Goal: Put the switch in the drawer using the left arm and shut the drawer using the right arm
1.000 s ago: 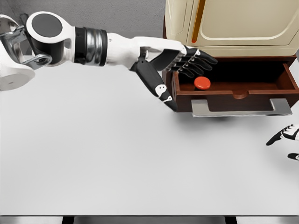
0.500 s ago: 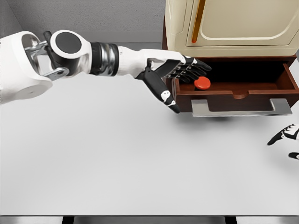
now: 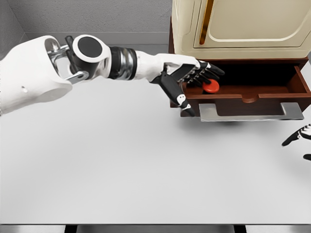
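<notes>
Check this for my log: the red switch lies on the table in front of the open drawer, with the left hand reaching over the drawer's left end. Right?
Not quite. In the head view the red switch lies inside the open drawer, not on the table in front of it. The rest holds: the left hand reaches over the drawer's left end.

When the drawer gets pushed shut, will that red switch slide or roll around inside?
The red switch looks low and round, so it probably slides rather than tips. It lies near the open drawer front, under the left hand fingers, so a brisk push might shift it backward.
</notes>
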Robot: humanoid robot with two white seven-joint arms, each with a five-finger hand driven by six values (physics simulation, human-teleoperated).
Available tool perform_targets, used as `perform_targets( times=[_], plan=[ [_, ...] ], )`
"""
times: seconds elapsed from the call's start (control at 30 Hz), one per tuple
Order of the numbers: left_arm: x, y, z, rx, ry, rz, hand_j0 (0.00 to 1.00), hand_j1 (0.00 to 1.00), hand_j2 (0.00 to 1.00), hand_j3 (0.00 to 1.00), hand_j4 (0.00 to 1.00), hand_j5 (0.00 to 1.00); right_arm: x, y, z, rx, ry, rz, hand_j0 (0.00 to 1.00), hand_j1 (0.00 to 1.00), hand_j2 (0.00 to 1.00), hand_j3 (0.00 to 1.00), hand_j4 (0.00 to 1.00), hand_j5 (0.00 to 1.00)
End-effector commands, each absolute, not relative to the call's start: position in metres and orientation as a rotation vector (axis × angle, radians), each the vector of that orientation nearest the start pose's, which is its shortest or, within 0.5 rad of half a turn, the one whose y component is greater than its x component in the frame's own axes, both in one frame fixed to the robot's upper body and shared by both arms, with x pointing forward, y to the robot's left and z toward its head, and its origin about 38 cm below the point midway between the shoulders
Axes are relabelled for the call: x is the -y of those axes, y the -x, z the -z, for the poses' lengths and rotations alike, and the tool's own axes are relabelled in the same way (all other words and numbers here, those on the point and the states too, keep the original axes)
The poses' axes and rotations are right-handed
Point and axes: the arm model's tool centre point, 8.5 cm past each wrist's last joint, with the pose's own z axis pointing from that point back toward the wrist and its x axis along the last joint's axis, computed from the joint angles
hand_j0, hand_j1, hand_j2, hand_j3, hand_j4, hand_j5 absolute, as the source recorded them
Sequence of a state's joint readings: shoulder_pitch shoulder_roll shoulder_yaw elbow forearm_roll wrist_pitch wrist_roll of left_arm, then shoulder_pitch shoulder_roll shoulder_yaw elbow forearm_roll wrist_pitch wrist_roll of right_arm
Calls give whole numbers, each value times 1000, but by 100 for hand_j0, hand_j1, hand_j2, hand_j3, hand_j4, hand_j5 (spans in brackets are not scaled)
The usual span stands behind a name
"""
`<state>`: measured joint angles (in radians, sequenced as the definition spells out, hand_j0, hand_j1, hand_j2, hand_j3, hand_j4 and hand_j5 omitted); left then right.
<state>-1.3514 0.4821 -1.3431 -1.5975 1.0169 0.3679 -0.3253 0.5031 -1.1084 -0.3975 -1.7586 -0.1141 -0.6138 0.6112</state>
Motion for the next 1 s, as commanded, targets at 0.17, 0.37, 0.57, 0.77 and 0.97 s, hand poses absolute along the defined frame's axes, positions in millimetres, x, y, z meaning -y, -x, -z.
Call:
perform_targets(
  times=[0.17,0.37,0.57,0.77,0.97],
  plan=[
    [-23,-437,-307,1141,611,1389,100,100,100,100,100,100,452,-271,-251,1407,252,-1639,54,54,54,54,54,54],
    [-1,-454,-311,1142,610,1366,100,100,100,100,100,100,453,-271,-254,1417,258,-1632,53,53,53,53,53,53],
    [21,-447,-319,1134,660,1420,100,100,100,100,100,100,453,-271,-255,1417,260,-1633,56,56,56,56,56,56],
    [15,-439,-333,1079,752,1508,100,100,100,100,100,100,452,-271,-254,1413,254,-1635,57,57,57,57,57,57],
    [-1,-441,-351,1082,801,1528,100,100,100,100,100,100,452,-270,-251,1408,247,-1632,60,60,60,60,60,60]
  ],
)
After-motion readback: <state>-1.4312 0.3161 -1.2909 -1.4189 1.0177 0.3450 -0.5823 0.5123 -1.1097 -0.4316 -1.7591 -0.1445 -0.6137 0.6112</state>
